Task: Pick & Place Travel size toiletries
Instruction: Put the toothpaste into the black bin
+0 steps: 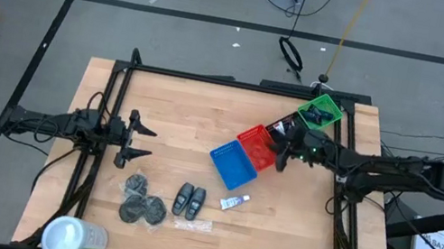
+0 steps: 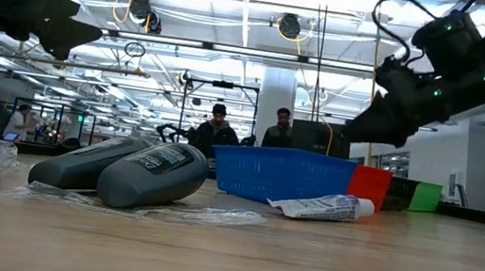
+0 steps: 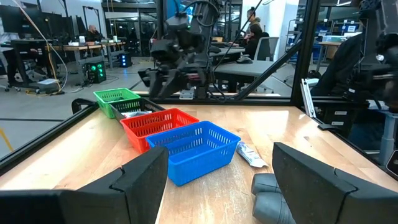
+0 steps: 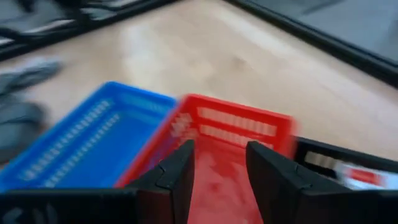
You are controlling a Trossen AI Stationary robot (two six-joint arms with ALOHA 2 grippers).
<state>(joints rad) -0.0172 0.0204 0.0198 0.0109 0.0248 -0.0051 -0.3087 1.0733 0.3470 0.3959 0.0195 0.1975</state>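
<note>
High view: right gripper (image 1: pixel 285 151) over red basket (image 1: pixel 257 145), fingers narrowly parted, nothing held. Green basket (image 1: pixel 320 113) far right holds dark items; black basket barely seen. Blue basket (image 1: pixel 233 164) looks empty. Left gripper (image 1: pixel 142 142) waits mid-left, jaws wide, empty.

Low view: two grey packs (image 2: pixel 119 169) and white tube (image 2: pixel 322 206) lie on table (image 2: pixel 319 270), unsorted.

Left wrist view: same baskets, tube beside blue one.

Right wrist view: fingers (image 4: pixel 177 171) narrow above red basket, empty.

Judgement: part sorted; three discs (image 1: pixel 142 202), packs, tube left.

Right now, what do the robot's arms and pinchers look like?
Both arms are dark and jointed, with thin cables along them. The left gripper has two dark wedge-shaped fingers. The right gripper looks the same, with small green lights near its wrist.
</note>
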